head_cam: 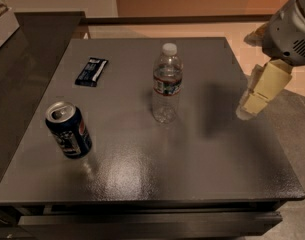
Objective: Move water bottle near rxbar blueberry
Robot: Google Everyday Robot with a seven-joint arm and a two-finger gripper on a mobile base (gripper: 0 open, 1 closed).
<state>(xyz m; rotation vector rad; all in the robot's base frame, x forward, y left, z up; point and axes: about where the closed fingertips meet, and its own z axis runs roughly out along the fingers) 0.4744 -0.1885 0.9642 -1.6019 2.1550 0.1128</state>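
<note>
The water bottle, clear plastic with a white cap and a dark label band, stands upright near the middle of the grey table. The rxbar blueberry, a flat dark blue wrapper with white print, lies at the table's far left, well left of the bottle. My gripper, cream-coloured under a grey arm housing, hangs over the table's right edge, to the right of the bottle and apart from it. It holds nothing that I can see.
A blue soda can stands upright at the front left of the table. A dark counter borders the table's left side. Tan floor shows behind the table and to its right.
</note>
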